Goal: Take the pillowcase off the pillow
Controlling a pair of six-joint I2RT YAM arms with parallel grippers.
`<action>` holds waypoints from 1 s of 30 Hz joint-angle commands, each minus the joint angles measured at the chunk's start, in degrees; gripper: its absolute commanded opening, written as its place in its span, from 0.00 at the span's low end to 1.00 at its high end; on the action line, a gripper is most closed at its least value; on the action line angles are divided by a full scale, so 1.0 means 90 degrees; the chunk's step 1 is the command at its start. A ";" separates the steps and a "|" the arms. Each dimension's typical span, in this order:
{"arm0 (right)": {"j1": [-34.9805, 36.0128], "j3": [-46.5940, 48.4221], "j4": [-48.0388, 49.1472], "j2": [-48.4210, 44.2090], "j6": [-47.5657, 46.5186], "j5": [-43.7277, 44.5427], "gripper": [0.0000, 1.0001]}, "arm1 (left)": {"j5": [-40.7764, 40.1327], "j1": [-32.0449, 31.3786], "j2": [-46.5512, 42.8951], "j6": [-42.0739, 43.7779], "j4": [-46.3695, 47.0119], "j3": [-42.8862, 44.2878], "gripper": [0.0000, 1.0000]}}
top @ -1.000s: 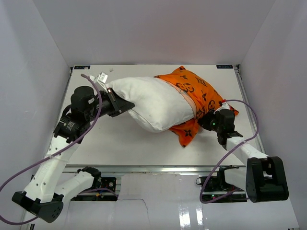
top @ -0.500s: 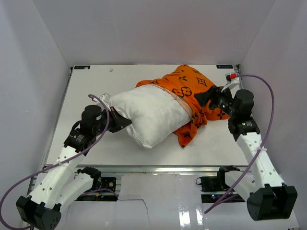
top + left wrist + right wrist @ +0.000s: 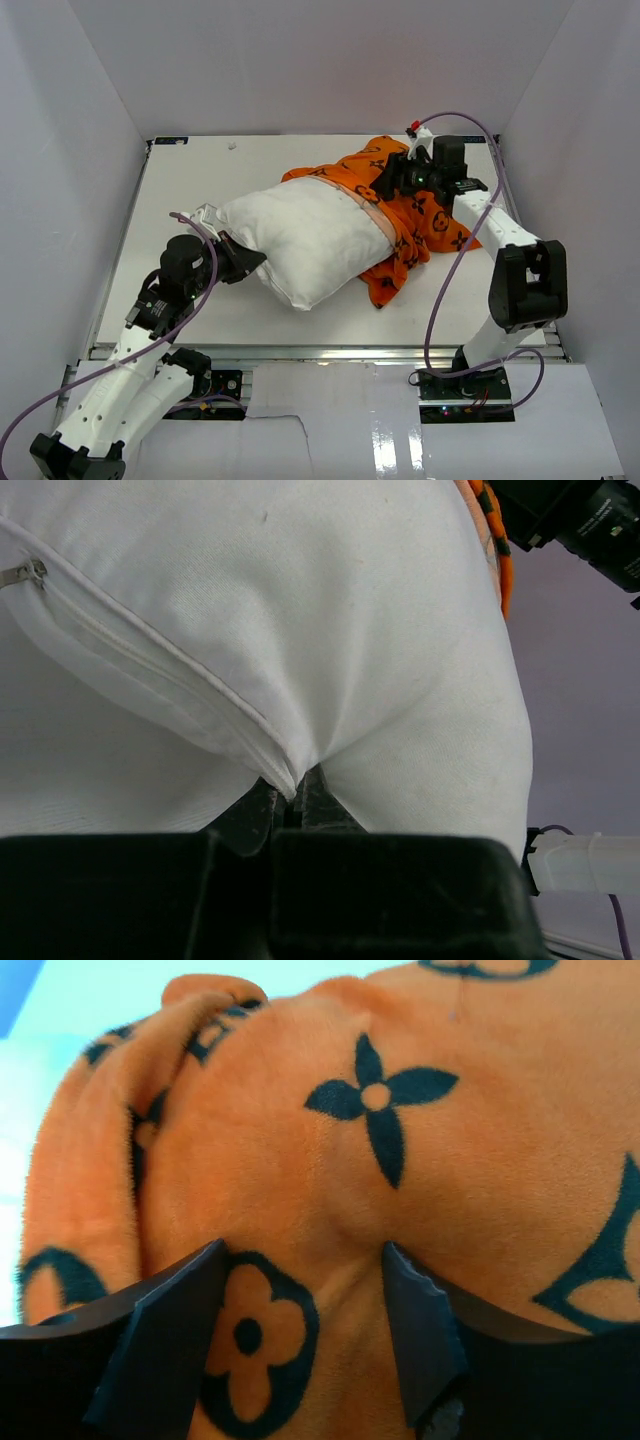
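Observation:
The white pillow (image 3: pixel 300 235) lies mid-table, its right end still inside the orange pillowcase (image 3: pixel 425 215), which is bunched up there. My left gripper (image 3: pixel 250 262) is shut on the middle of the pillow's left end. In the left wrist view the closed jaws pinch the pillow (image 3: pixel 300 630) at its zippered seam, at my left gripper (image 3: pixel 295 795). My right gripper (image 3: pixel 385 183) is open and pressed onto the far top of the pillowcase. In the right wrist view the pillowcase (image 3: pixel 380 1160) bulges between the spread fingers of my right gripper (image 3: pixel 305 1300).
White walls close in the table (image 3: pixel 180 180) on the left, back and right. The table's front edge (image 3: pixel 320 348) runs just beyond the arm bases. Purple cables loop beside both arms.
My right arm has swung from the near right side up to the far top of the pillowcase. My left gripper has drawn the pillow's left end nearer and lower left.

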 commanded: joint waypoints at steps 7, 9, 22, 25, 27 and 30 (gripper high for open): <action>-0.0081 0.0828 -0.0007 0.1066 0.0428 0.1543 0.09 | -0.0101 0.0029 0.0355 0.0171 0.0126 0.1377 0.00; -0.0344 0.1112 -0.0086 0.1242 0.0692 0.1942 0.08 | -0.0129 0.0029 0.0667 0.0210 -0.0186 0.2002 0.00; -0.1136 0.1737 -0.0593 0.1927 0.1269 0.3634 0.08 | -0.1740 0.0029 0.0747 0.0815 -0.2111 0.5598 0.00; -0.1292 0.1903 -0.0749 0.1956 0.1240 0.3644 0.08 | -0.2033 0.0029 0.0512 0.0825 -0.2219 0.5657 0.00; -0.1479 0.1952 -0.0857 0.1927 0.1259 0.3556 0.08 | -0.2180 0.0019 0.0434 0.0825 -0.2238 0.5716 0.00; -0.1479 0.2040 -0.0838 0.1965 0.1211 0.2536 0.08 | -0.2307 0.0019 0.0365 0.0835 -0.2239 0.5629 0.00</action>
